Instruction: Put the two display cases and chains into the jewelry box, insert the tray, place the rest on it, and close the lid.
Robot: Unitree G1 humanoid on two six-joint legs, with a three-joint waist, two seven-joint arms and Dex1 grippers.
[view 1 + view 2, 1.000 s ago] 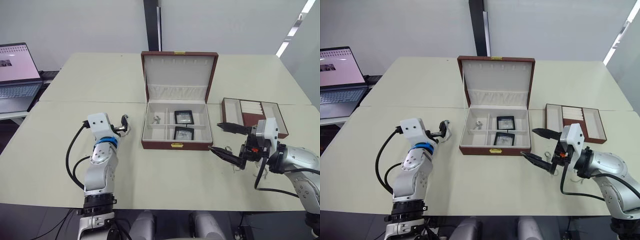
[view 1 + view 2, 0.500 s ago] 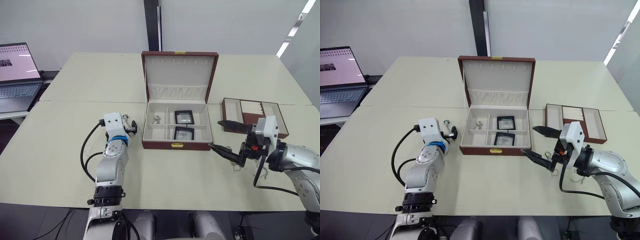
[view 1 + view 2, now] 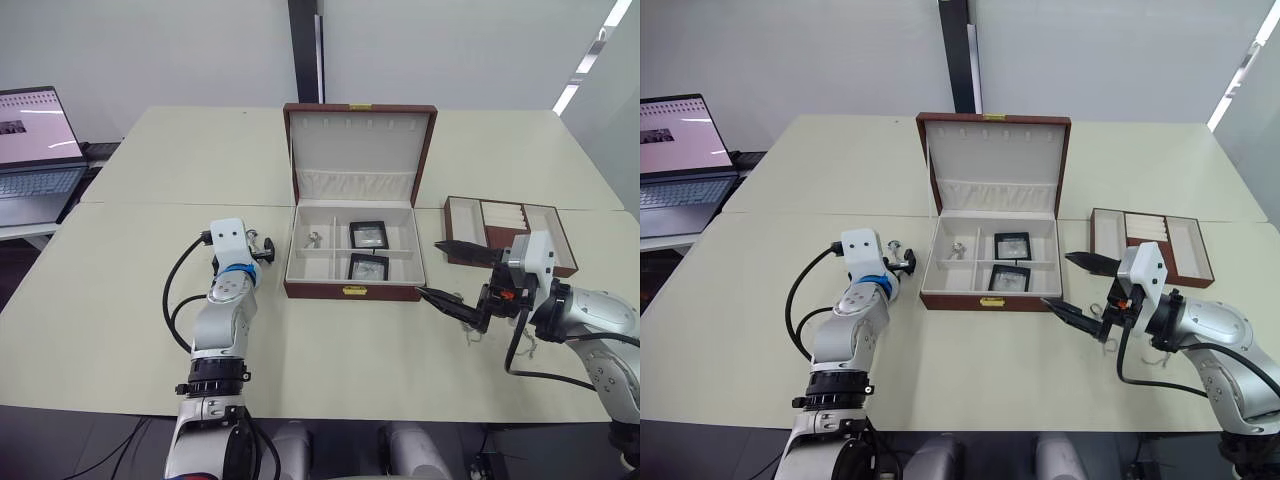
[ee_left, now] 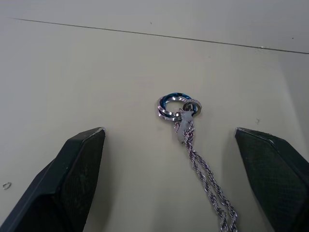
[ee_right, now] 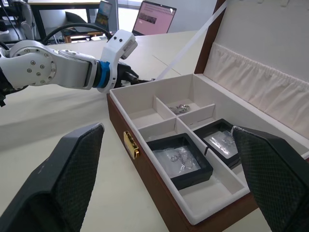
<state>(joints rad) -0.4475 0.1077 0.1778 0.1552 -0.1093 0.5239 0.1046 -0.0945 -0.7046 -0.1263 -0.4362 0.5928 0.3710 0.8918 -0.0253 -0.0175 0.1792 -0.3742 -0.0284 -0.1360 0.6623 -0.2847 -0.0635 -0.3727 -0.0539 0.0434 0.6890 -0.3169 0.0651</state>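
Jewelry box [image 3: 354,250] sits lid-up mid-surface, both display cases [image 3: 367,250] already in its right-hand compartments, one small chain [image 3: 314,238] in the rear left compartment. Change over the last second: the left gripper [image 3: 262,248] has dropped and shifted slightly, still beside the box's left wall; the right gripper [image 3: 452,272] has barely moved, hanging spread wide and empty between the box's right front corner and the tray [image 3: 510,233]. Left wrist view adds what the head views cannot resolve: a twisted silver chain with a blue-and-silver ring [image 4: 175,106] lying on the bare surface between the wide-open fingers, not yet touched. Judgement: the left arm is lining up to collect this second chain, so the first stage is nearly done; tray insertion is still to come. Right wrist view gives the box interior close up, front left compartment free, with the left arm visible beyond it.
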